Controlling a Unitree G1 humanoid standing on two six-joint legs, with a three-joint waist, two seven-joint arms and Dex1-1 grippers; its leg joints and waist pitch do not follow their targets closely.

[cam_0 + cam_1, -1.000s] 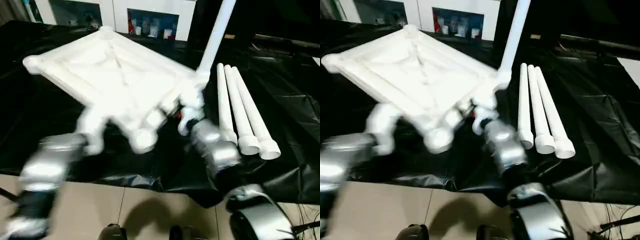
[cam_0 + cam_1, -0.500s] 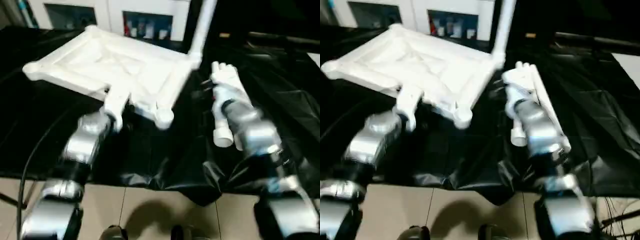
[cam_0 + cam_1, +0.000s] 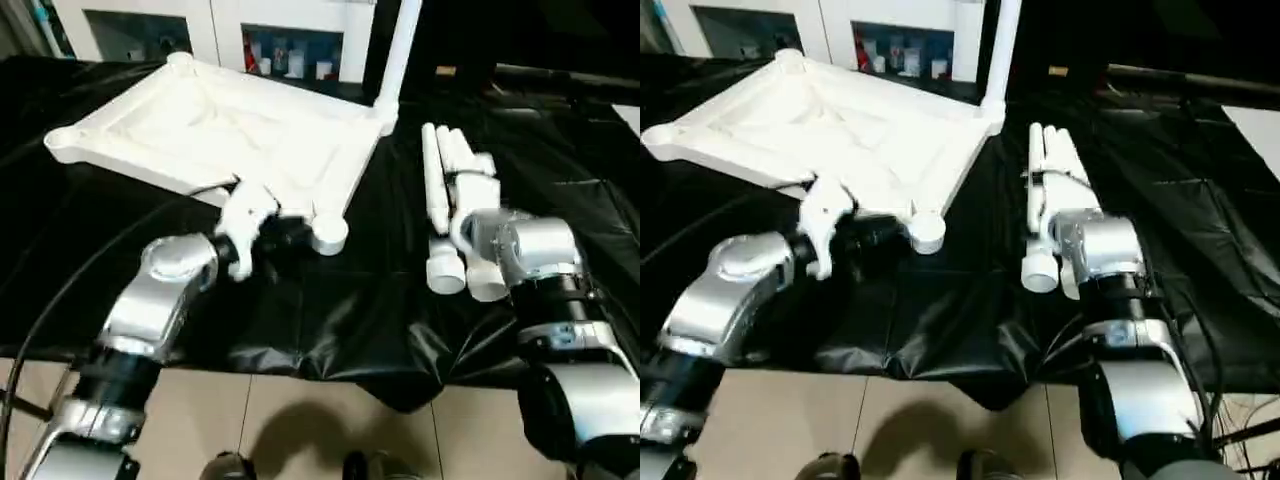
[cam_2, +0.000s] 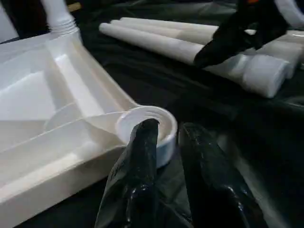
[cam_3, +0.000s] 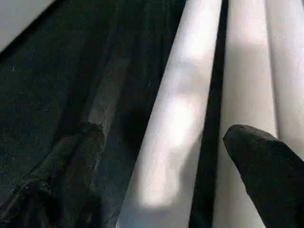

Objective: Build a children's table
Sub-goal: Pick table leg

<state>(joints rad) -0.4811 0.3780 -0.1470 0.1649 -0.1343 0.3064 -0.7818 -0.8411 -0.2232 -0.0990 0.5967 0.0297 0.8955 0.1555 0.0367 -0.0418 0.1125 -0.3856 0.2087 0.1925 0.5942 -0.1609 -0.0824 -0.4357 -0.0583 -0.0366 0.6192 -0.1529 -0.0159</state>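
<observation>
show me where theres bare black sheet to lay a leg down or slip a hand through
Bare sheet runs between the tabletop and the three loose legs, and along the near edge below both arms. It is crowded around the near corner socket, where the left hand sits.

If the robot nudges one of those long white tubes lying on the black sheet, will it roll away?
Probably a little: the loose legs are round and smooth. Their flared ends and the crinkled black sheet should check it. They look stiff, likely light.

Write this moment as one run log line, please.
left gripper: at tabletop near corner socket | right gripper: open, astride one loose leg | standing leg: socketed
</observation>
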